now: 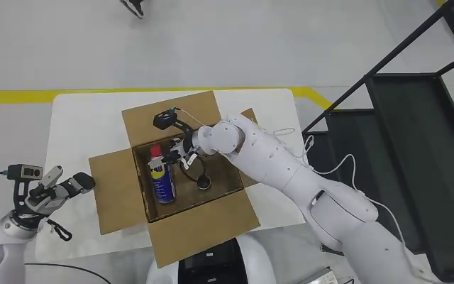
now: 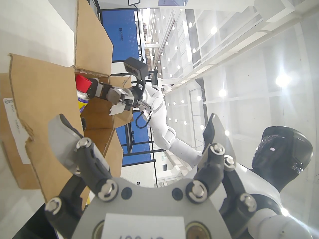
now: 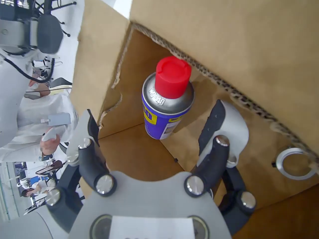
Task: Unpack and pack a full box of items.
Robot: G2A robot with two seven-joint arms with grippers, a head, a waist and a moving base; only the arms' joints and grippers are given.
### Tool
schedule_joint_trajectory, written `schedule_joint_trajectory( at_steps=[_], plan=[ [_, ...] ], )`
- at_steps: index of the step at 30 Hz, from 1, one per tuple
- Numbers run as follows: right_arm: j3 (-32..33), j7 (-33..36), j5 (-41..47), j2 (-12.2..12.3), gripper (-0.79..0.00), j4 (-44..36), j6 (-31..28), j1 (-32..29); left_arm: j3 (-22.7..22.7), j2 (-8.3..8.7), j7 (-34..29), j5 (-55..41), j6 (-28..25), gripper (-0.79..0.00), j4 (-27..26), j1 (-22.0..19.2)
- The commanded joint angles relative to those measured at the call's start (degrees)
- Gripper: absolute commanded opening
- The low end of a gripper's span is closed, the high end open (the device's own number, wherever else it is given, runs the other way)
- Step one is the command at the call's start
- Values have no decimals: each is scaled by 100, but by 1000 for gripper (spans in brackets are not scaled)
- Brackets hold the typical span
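Over brown cardboard box, right gripper hovering released; blue red-capped spray can lying on its side at its seven o'clock; left gripper farther, released.

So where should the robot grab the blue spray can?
Around the spray can, on its round blue body just below the red cap, coming from above on its open side. It lies on its side in the cardboard box, cap toward the corner, with walls close on two sides.

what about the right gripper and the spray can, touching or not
Apart. The right wrist view shows the right gripper open, with a clear gap between each finger and the spray can.
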Motion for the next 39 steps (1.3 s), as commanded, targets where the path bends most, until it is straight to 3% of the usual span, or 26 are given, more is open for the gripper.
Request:
schedule_joint_trajectory(
  at_steps=[1,8,15,22,33,39],
  plan=[
    [371,-45,-49,164,0,-429,54,-181,-219,14,169,144,-44,0,70,79],
    [1864,31,-322,755,0,-2323,181,-1308,-507,39,440,816,-158,0,340,319],
    [3598,46,-658,1190,0,-4290,393,-2724,309,-17,560,1556,-319,0,521,175],
    [4524,211,-969,1379,0,-5166,663,-3589,719,-71,307,871,-372,0,604,-110],
    [5552,-58,-1484,1544,0,-6213,996,-4895,1055,-107,-455,-298,-68,0,210,-513],
    [5975,-439,-1731,1588,0,-6701,1004,-5438,1776,-163,-630,-102,85,0,141,-1040]
  ],
)
